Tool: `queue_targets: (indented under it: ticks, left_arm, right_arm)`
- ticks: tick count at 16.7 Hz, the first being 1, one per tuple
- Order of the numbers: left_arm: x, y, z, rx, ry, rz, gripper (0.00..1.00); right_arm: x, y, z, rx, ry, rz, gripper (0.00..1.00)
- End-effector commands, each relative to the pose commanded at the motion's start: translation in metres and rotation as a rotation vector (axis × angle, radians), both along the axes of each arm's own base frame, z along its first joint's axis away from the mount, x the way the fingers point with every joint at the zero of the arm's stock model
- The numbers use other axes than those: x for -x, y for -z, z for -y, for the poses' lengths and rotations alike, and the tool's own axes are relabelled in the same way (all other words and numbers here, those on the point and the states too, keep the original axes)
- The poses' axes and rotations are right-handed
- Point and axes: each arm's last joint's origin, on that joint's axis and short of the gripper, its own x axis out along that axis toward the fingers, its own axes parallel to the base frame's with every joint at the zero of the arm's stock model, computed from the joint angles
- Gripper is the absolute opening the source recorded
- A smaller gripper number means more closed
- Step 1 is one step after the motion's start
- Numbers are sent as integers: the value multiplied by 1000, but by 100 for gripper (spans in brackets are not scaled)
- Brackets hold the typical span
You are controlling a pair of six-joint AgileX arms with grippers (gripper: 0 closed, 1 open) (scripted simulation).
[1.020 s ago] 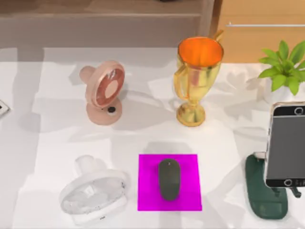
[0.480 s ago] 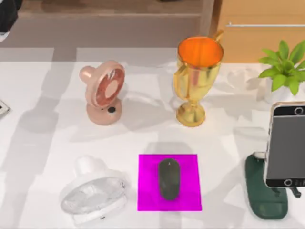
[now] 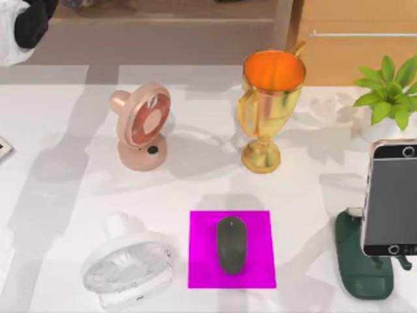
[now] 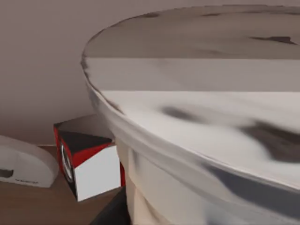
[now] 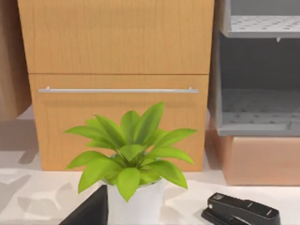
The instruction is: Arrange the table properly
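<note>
Desk [image 3: 78, 195], one, white, broad and flat, running from the front edge to the wooden cabinets at the back. Contents as I read them from above: pink fan [image 3: 142, 127], upright, left of centre toward the back; gold trophy cup [image 3: 270, 107], upright, right of centre toward the back; white fan [image 3: 130, 270], upright near the front edge, left of centre; magenta pad [image 3: 202, 261] at front centre with a dark mouse [image 3: 231, 244] lying on it; green phone stand [image 3: 361, 261] at the front right carrying a phone [image 3: 391, 199]; potted plant [image 3: 389, 98] at the back right. In the right wrist view a black stapler [image 5: 241, 213] sits just beside the plant's pot. My left arm [image 3: 23, 26] shows at the back left corner above the shelf; I cannot tell how its pincer stands, since its wrist view is taken up by a large pale curved surface with a red, black and white box [image 4: 86, 161] beyond it. My right arm's pincer I cannot tell either; its camera faces the plant and a drawer front [image 5: 117, 117]. Handling, in my judgement: the desk itself is rigid and fixed, not for lifting; the work falls on its items. The upright white fan looks light, hard plastic, likely slippery on its round cage, so best taken at the neck or base.
</note>
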Motion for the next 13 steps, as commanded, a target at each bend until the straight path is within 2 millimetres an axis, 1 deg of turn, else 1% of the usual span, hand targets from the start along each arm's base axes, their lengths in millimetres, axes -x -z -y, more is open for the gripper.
queue_targets:
  ticks: [12,13]
  left_arm:
    - [0,0,0,0,0,0,98]
    - [0,0,0,0,0,0,100]
  right_arm:
    - [0,0,0,0,0,0,100]
    - [0,0,0,0,0,0,100]
